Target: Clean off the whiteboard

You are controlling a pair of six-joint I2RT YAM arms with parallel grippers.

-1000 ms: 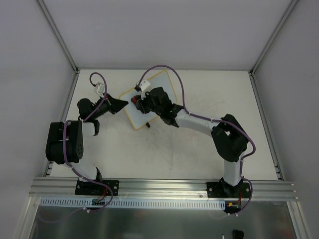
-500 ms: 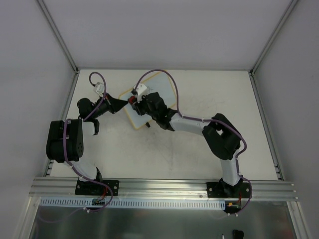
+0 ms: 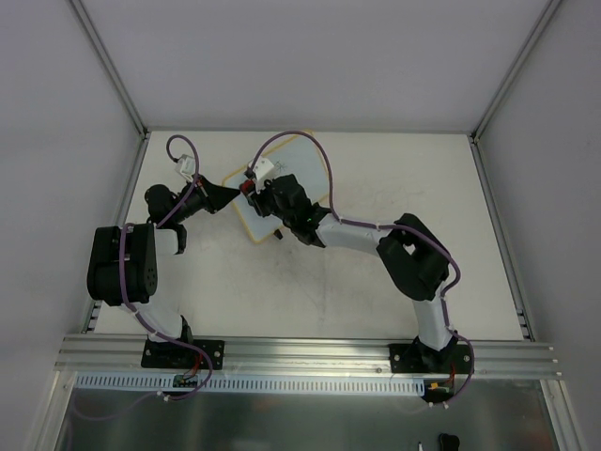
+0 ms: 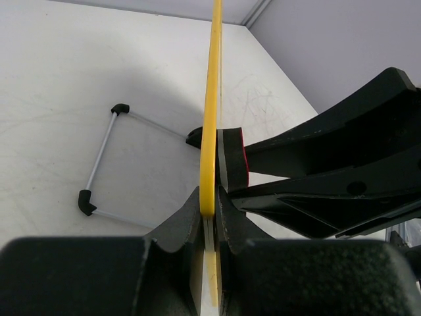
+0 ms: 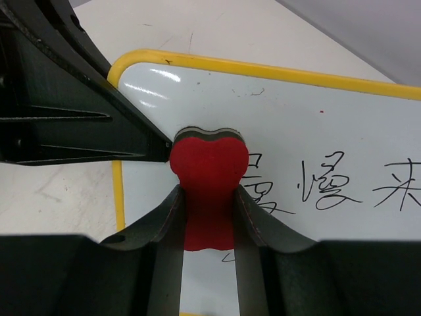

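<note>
Handwriting [image 5: 329,187] on whiteboard [image 5: 316,118] shows only from right wrist.

The whiteboard [image 5: 316,125] is showing a glossy white face that is catching glare, inside a smooth yellow frame. The red eraser [image 5: 208,164] is looking soft and matt. The table [image 4: 66,79] is looking matt white and faintly scuffed.

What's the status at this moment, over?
Left end effector shut on whiteboard edge. Right end effector shut on red eraser, against board face. Writing unerased. Nothing blocking.
</note>
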